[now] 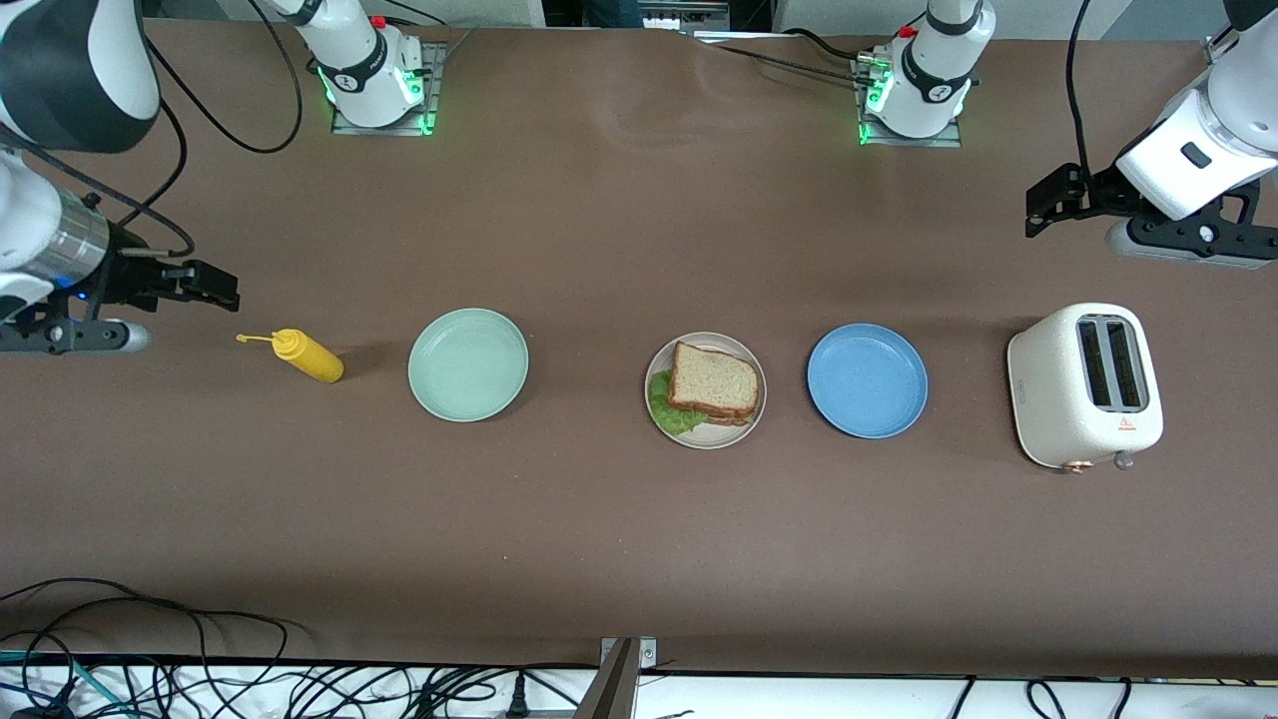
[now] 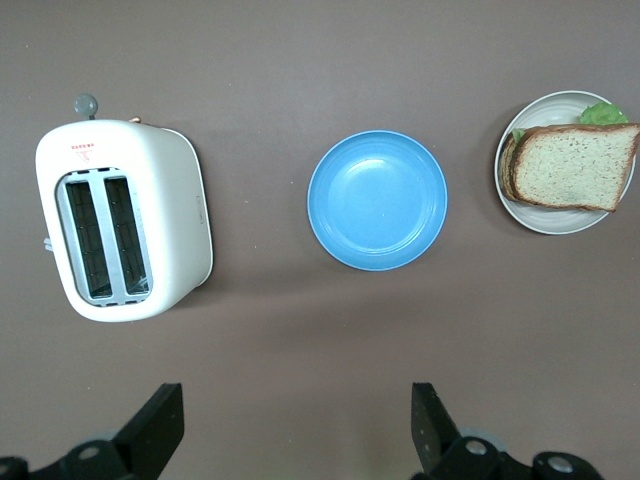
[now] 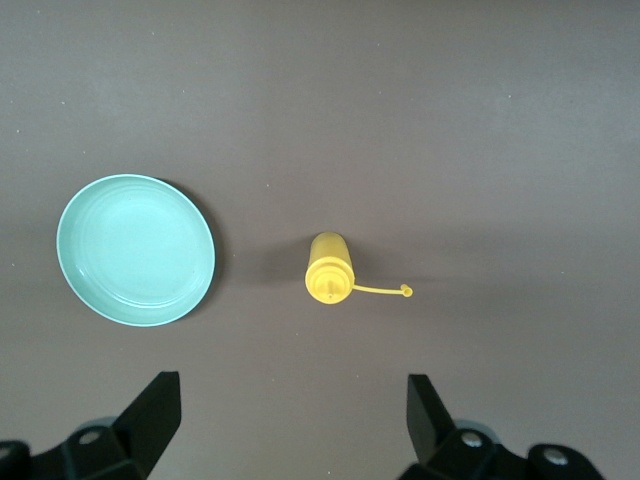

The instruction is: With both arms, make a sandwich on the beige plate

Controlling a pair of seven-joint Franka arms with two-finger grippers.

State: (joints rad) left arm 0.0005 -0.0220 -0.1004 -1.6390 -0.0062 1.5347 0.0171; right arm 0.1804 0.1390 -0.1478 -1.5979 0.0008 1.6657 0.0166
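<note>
The right end effector [image 1: 205, 285] hangs over the bench [image 1: 599, 559] at the right arm's end, fingers spread and empty, high above and a little to the side of a yellow squeeze bottle [image 1: 310, 357] lying on its side. Next along the row comes the empty mint-green plate [image 1: 468, 364]. Then the beige plate [image 1: 744, 424], carrying the sandwich [image 1: 712, 381]: two brown slices stacked, with lettuce [image 1: 671, 404] poking out at the edge toward the right arm. By the look of it the sandwich is already assembled, so little seems left but for both arms to wait. Beside it sits an empty blue plate [image 1: 867, 380], then a white toaster [image 1: 1085, 385], its slots running away from the front camera. The left end effector [image 1: 1048, 205] hovers above the toaster's end of the bench, fingers also spread and empty. The sandwich lies well apart from both, somewhat closer to the left arm.
</note>
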